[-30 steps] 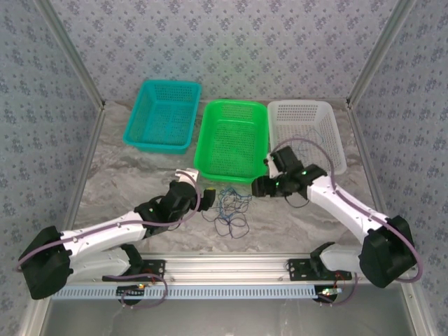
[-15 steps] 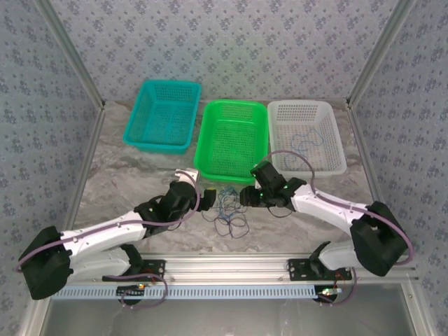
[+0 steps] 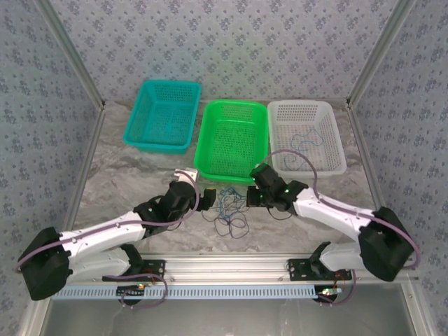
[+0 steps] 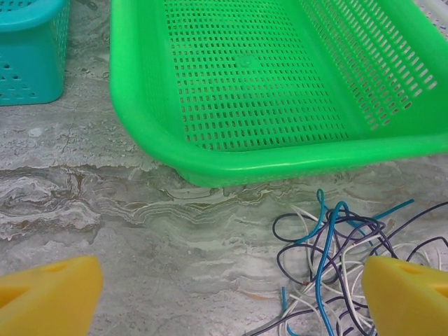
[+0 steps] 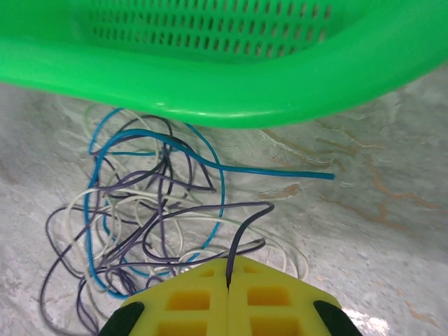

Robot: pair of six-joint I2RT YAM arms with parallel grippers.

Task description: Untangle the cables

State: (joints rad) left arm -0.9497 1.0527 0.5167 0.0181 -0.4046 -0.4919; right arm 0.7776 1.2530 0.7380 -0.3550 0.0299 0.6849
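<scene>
Just off the green basket's [image 3: 222, 178] near rim, at its 6 o'clock in the top view, the cables [image 3: 227, 206] lay in one loose heap on the table [image 3: 126, 175] — blue, dark and whitish strands looped thru each other. Your right gripper [image 5: 228, 274] sat at the heap's 3 o'clock w/ its pads pressed fully together. A dark strand [image 5: 236, 236] ran straight into the seam, so it looked pinched there. Your left gripper [image 4: 231, 297] hung at the heap's 9 o'clock, jaws wide apart, nothing between them. By the look of them, these wires weighed next to nothing and were limp and prob. slick — a pull on one would likely drag the whole heap along. Best hold, I'd say: a free end or outer loop, e.g. the blue end [image 5: 294, 173] poking out toward 3 o'clock in the right wrist view, not the knotted middle.
</scene>
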